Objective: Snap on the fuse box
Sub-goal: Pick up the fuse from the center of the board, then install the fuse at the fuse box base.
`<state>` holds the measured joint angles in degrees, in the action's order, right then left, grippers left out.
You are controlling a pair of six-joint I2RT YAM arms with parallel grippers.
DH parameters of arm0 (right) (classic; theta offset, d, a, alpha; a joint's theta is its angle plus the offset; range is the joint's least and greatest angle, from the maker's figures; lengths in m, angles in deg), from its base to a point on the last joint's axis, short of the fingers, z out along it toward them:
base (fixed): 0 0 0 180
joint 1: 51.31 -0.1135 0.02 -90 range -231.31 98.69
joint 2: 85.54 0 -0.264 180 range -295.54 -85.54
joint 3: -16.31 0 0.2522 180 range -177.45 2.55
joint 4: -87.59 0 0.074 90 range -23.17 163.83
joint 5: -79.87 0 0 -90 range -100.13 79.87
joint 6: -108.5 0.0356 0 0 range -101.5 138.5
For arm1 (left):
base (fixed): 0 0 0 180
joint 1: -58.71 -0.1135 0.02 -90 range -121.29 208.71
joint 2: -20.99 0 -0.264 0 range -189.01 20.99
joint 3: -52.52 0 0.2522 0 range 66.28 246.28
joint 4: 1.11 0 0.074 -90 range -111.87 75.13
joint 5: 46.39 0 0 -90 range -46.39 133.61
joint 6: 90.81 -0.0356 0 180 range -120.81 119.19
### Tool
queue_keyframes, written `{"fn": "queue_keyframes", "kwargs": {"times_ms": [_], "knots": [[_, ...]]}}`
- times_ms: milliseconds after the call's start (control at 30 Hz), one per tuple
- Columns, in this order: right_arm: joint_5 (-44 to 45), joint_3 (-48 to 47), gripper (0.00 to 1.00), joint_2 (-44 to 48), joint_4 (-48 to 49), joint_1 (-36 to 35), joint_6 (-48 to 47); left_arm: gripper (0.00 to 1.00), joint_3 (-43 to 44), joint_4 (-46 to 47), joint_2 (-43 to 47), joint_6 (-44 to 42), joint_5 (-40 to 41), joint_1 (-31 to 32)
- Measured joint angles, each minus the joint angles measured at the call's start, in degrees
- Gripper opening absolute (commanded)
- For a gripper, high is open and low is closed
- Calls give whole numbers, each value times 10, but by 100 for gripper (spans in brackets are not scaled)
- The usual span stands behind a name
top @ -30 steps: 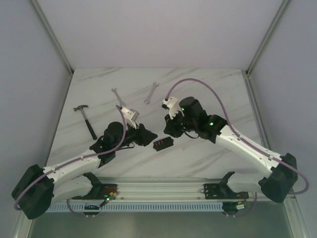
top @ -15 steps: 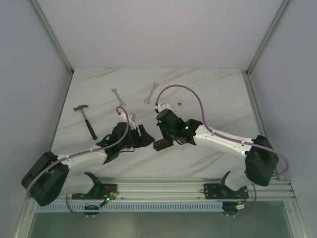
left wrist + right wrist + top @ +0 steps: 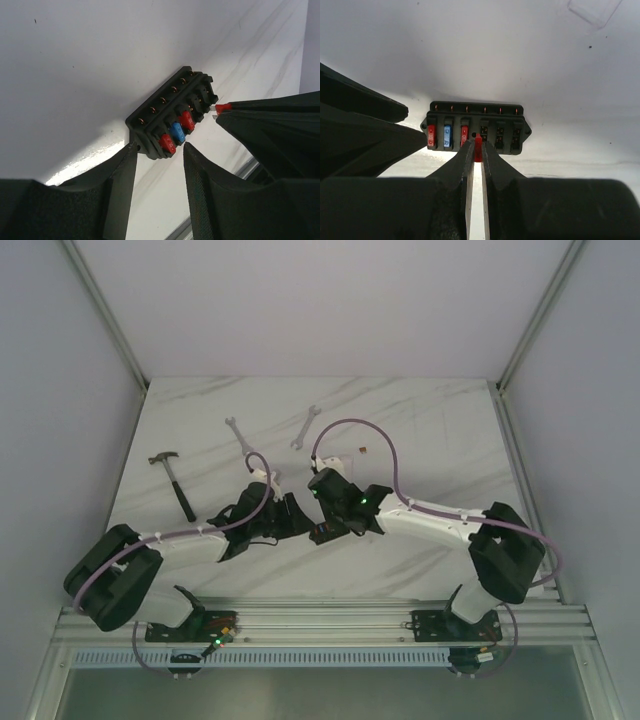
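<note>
Looking across from the left side, a hammer (image 3: pixel 172 480) and two wrenches (image 3: pixel 238 435) (image 3: pixel 306 427) lie out on the white marble table (image 3: pixel 430 420), well apart from the action. Next over is the left gripper (image 3: pixel 159 146), and its claw is partway open with nothing held. The two fingers (image 3: pixel 120 185) sit right at the short end of the fuse box (image 3: pixel 475 116), one tip at its corner, though I can't tell if it's actually touching. The box itself sits flat on the table near the front middle, between the two arms. It's a small black rectangular plastic block with a row of six slots and a little copper contact showing behind each one. Going left to right in the right wrist view, the seated fuses (image 3: pixel 447 136) run red, blue, red, and the other three slots are bare. The right gripper (image 3: pixel 478 150) has its claw pinched nearly closed on a loose red fuse (image 3: pixel 478 144), which is still in the air, short of the slots. A thin clear cover (image 3: pixel 594 11) lies on the table off beyond the box to the right.
</note>
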<state>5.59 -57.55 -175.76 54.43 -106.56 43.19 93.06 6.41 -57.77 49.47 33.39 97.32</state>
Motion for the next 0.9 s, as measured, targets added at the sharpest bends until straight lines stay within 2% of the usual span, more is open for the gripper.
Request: {"fn": "queue_keyframes", "kwargs": {"times_ms": [900], "knots": [[9, 7, 0, -38, 1, 0, 8, 44, 49, -34, -71, 7, -15, 0]]}}
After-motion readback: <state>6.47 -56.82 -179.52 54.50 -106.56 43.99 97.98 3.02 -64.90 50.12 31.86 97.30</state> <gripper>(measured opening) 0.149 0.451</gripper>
